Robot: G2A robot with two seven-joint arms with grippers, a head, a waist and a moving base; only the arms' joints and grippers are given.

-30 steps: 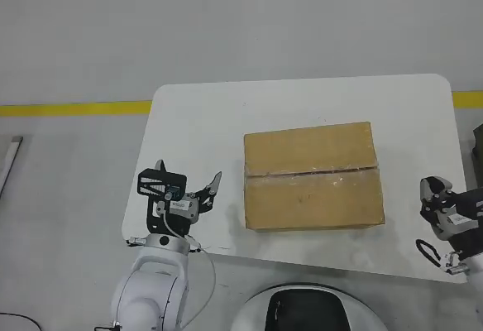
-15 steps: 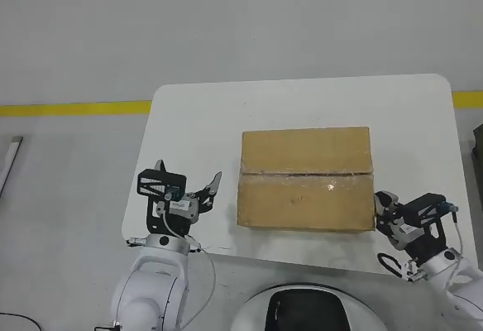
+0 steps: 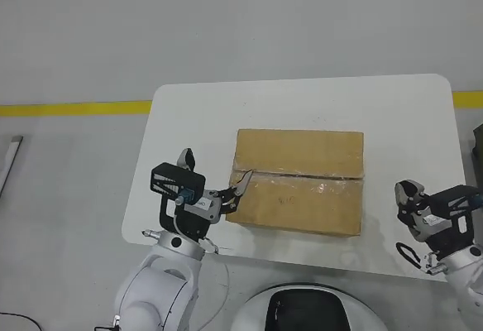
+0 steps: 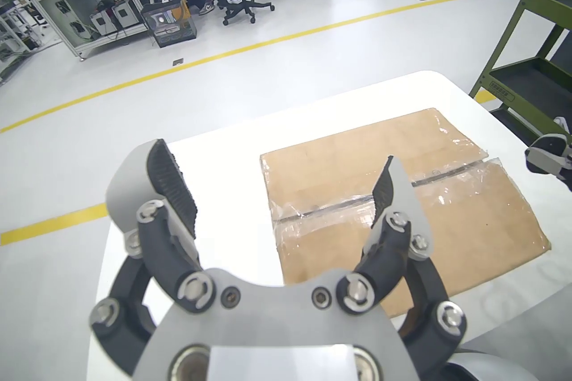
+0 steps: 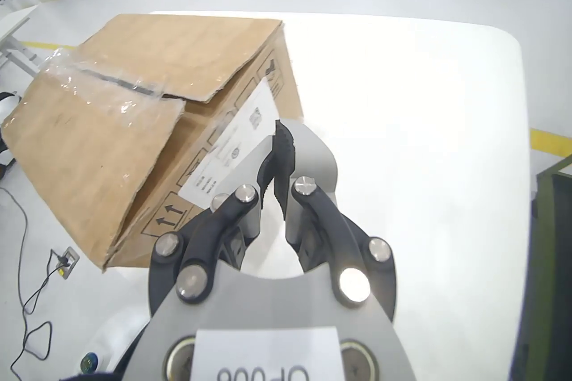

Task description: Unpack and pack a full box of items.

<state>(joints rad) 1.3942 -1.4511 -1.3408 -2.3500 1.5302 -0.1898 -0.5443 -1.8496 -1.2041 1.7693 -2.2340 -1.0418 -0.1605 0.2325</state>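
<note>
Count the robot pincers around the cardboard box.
2. The left pincer, open, at the left edge of the cardboard box; the right pincer, shut, off its right side. None seem hidden.

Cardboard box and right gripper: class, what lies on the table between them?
Nothing. In the top view, a bare stretch of the white table separates the right gripper from the cardboard box; the two are apart.

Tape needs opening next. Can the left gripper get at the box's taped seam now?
Probably yes: the open left gripper sits beside the box, one finger over the taped seam, nothing between them.
</note>
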